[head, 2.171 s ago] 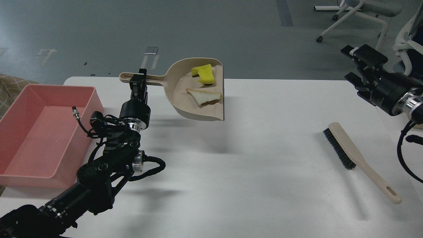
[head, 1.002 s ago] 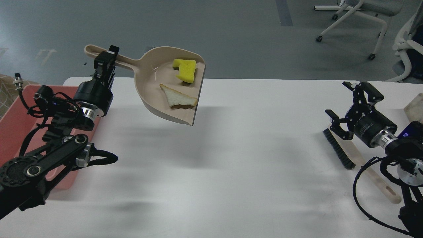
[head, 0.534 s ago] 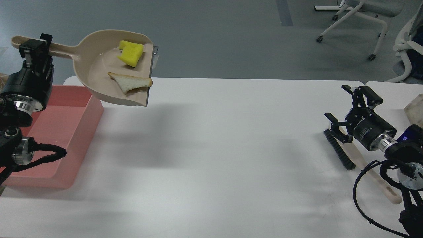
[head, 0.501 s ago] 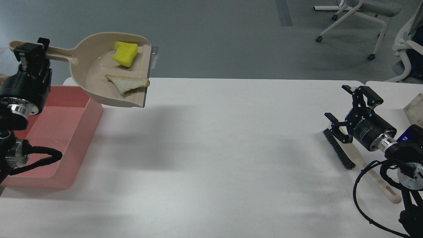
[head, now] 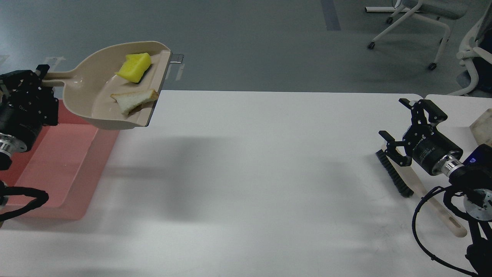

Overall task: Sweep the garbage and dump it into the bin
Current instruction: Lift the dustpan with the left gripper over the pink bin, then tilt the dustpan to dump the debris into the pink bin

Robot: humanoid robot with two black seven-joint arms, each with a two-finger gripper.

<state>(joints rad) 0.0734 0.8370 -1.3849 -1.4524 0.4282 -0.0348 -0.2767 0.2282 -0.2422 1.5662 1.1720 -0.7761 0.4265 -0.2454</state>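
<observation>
My left gripper (head: 40, 79) is shut on the handle of a beige dustpan (head: 92, 96) and holds it in the air at the far left, over the right edge of the pink bin (head: 73, 161). A yellow sponge (head: 134, 67) and a triangular slice of bread (head: 132, 100) lie in the pan near its open lip. My right gripper (head: 399, 129) is open and empty, just above the bristle end of the beige brush (head: 396, 177), which lies on the white table (head: 250, 173) at the right.
An office chair base (head: 411, 23) stands on the grey floor at the back right. A beige object (head: 482, 129) sits at the table's far right edge. My right arm's cables hang at the lower right.
My left arm has carried the dustpan to the left, from the table's middle to above the bin's edge, and the pan has tilted. My right gripper came down to the brush and has held still since.
</observation>
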